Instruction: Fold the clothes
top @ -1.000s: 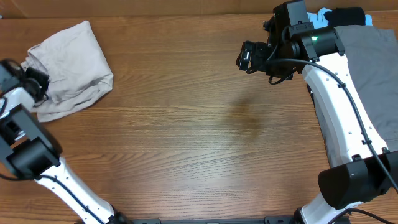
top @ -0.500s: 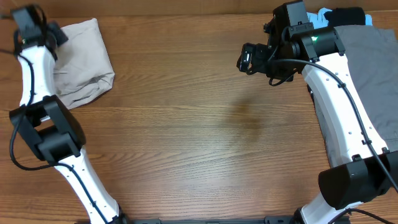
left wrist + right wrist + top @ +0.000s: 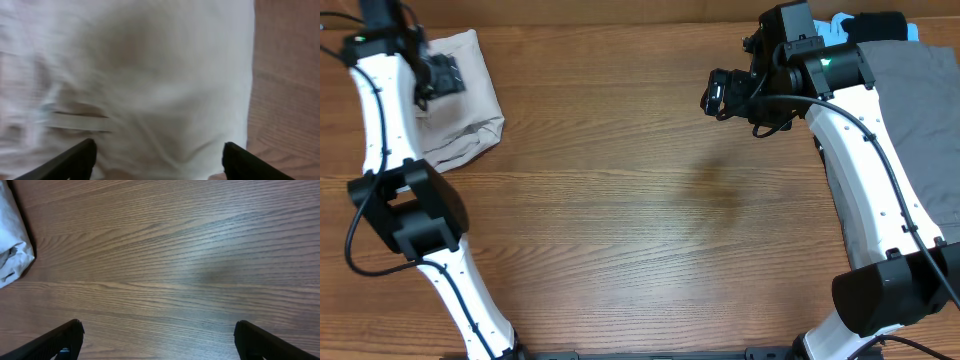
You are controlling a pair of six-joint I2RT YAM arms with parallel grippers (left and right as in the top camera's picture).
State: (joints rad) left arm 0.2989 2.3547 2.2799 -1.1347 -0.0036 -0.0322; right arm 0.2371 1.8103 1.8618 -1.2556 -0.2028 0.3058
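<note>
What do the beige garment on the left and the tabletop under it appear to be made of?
The beige garment looks like matte woven cloth, probably cotton: it lies in soft creases and rumpled folds, with no shine. The tabletop looks like wood or wood-grain laminate with a low sheen: long brown grain lines run across it. I cannot tell which of the two it is.

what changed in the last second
The left arm swung from the table's left edge toward the far side; the left gripper now hangs open over the beige garment, holding nothing. The right gripper, also open, and the grey trousers stayed put.
</note>
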